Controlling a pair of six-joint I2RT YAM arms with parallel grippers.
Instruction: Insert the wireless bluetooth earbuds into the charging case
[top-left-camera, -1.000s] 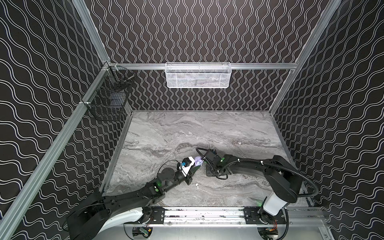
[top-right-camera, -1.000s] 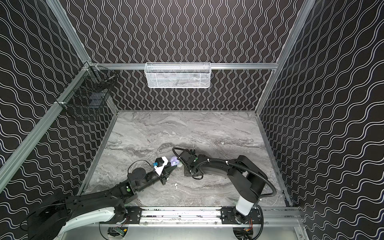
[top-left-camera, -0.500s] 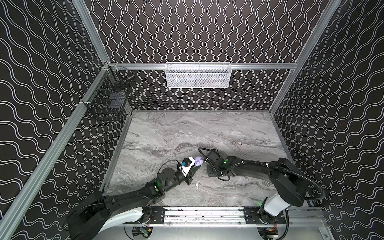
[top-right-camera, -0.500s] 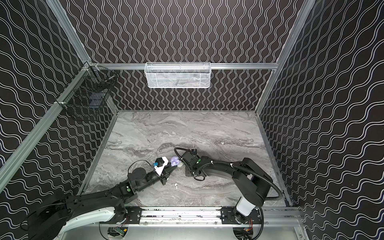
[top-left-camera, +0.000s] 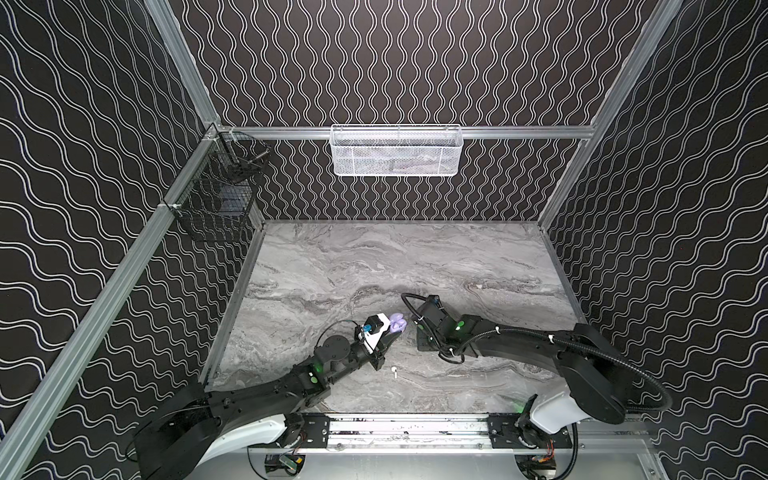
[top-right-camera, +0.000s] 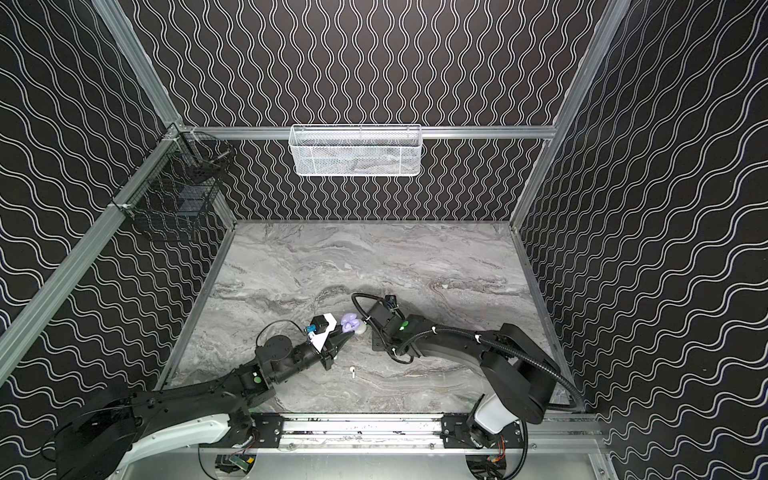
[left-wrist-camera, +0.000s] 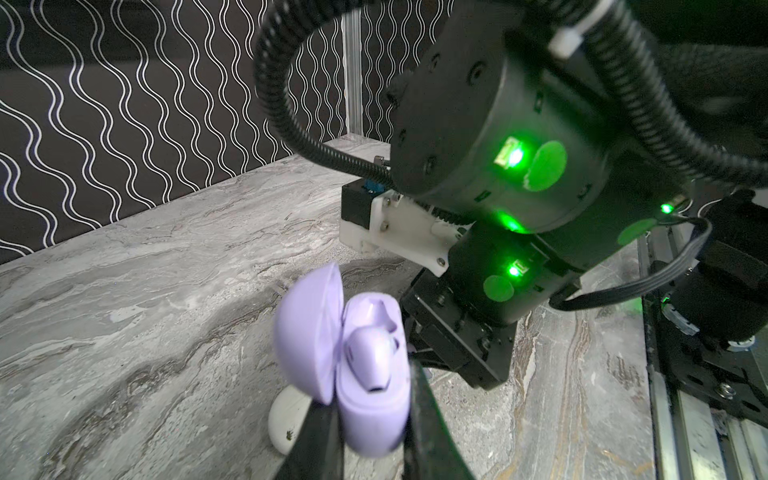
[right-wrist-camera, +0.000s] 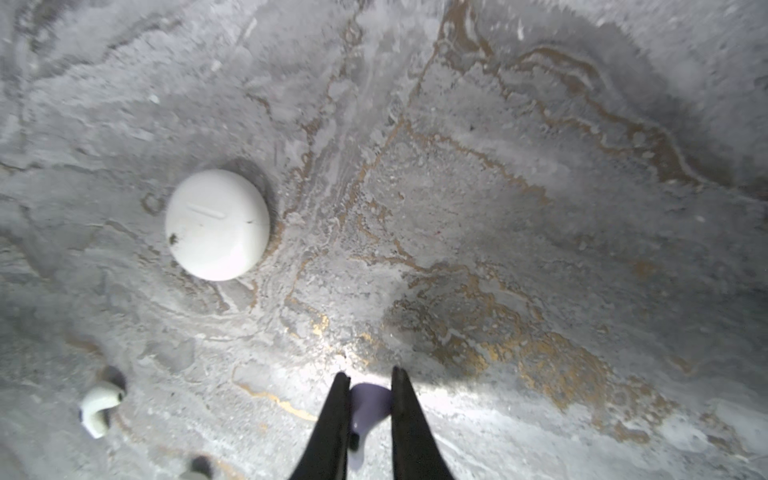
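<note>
The left wrist view alone shows the left gripper (left-wrist-camera: 371, 409) clamping the open lavender case (left-wrist-camera: 309, 332), seated earbud (left-wrist-camera: 370, 357) inside, beside the white case (left-wrist-camera: 286, 419). The right wrist view shows the right gripper (right-wrist-camera: 370, 380) pinching another lavender earbud (right-wrist-camera: 370, 407).

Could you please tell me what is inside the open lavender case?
One lavender earbud sits in the lavender case, held by the left gripper; the second slot beside it looks empty. The earbud covers its own slot's floor.

lavender case (left-wrist-camera: 374, 419) 1; white case (right-wrist-camera: 218, 224) 1; lavender earbuds (left-wrist-camera: 370, 357) 2; white earbuds (right-wrist-camera: 99, 409) maybe 2; baskets (top-left-camera: 397, 151) 2
</note>
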